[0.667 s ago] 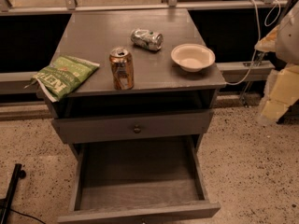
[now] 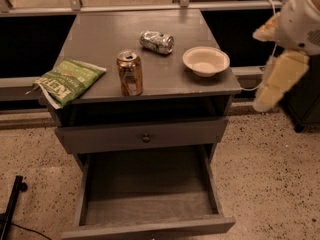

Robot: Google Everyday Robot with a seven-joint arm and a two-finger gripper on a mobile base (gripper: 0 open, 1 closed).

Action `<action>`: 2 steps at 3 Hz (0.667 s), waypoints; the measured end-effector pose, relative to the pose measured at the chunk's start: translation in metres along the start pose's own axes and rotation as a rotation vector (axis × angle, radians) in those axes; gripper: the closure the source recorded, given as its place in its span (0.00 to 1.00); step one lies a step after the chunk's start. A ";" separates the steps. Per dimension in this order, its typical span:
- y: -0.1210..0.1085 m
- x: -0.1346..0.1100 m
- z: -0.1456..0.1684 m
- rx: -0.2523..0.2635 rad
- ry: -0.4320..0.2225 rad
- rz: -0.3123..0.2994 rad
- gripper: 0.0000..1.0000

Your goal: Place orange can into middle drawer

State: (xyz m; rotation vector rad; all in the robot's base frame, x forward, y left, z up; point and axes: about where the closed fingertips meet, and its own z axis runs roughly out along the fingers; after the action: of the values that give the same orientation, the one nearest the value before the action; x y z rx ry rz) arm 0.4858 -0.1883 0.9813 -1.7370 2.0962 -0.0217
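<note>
You're still before the grasp: the orange can stands upright on the bench, untouched. Your gripper hangs well apart to the right; it is open. Next you must reach the can. The middle drawer sits open below.

view: one, high front, angled down — cabinet mid-range | gripper: right edge, beside cabinet

Small orange-copper soda can w/ silver top. Dented silver-&-green can. Green crinkly chip bag, white lettering. Cream round bowl. Deep grey wooden drawer box, plain grey inside. Pale cream gripper far R, beside grey cabinet. Speckled beige floor.
</note>
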 end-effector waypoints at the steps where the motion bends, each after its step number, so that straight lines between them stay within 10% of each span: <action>1: -0.056 -0.079 0.036 0.013 -0.129 -0.144 0.00; 2: -0.062 -0.121 0.046 0.051 -0.135 -0.284 0.00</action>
State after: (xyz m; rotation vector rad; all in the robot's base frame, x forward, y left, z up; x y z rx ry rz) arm 0.5751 -0.0766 0.9925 -1.9336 1.7278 -0.0390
